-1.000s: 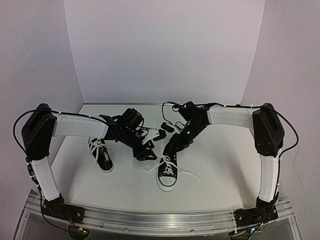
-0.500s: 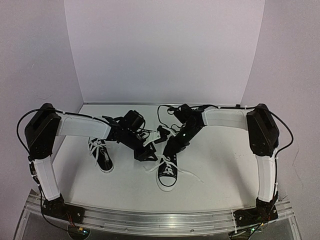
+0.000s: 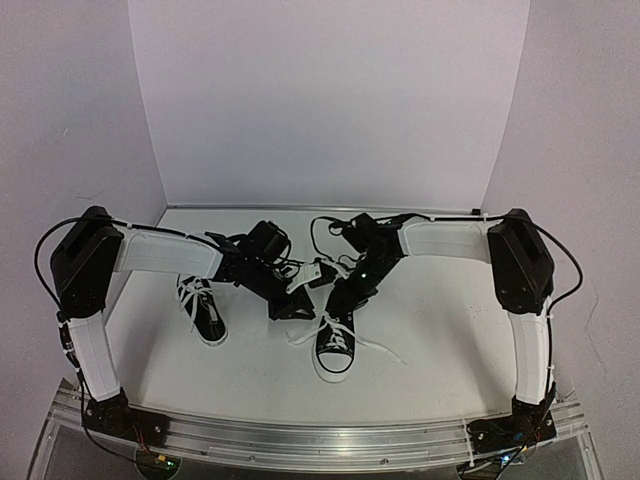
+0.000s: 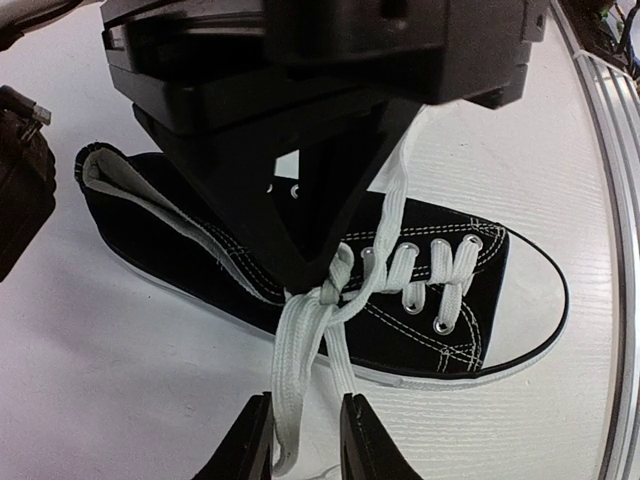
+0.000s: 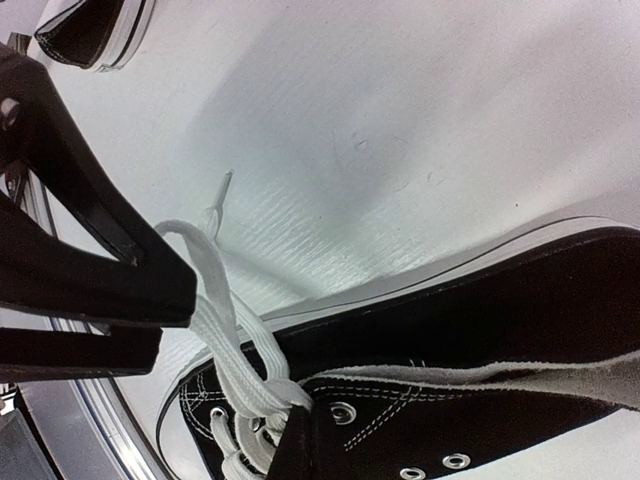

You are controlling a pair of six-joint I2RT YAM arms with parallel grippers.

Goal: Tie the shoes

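Note:
One black shoe point(image 3: 335, 345) lies in the middle of the table, toe toward me; it fills the left wrist view point(image 4: 395, 335) and the right wrist view point(image 5: 480, 310). The other shoe point(image 3: 205, 312) lies at the left, its laces loose. My right gripper point(image 3: 345, 293) is shut with its tip on the knot of the white laces point(image 5: 225, 330), seen in its own view point(image 5: 305, 440) and from the left wrist point(image 4: 305, 275). My left gripper point(image 3: 293, 306) is open, with a doubled lace loop point(image 4: 295, 370) hanging between its fingers point(image 4: 250, 445).
The white table point(image 3: 450, 330) is enclosed by white walls at the back and sides. A metal rail point(image 3: 320, 440) runs along the near edge. A loose lace end point(image 3: 385, 352) trails to the right of the middle shoe. The left shoe's heel shows in the right wrist view point(image 5: 90, 30).
The right arm has shifted slightly left over the middle shoe. The left gripper and both shoes have barely moved.

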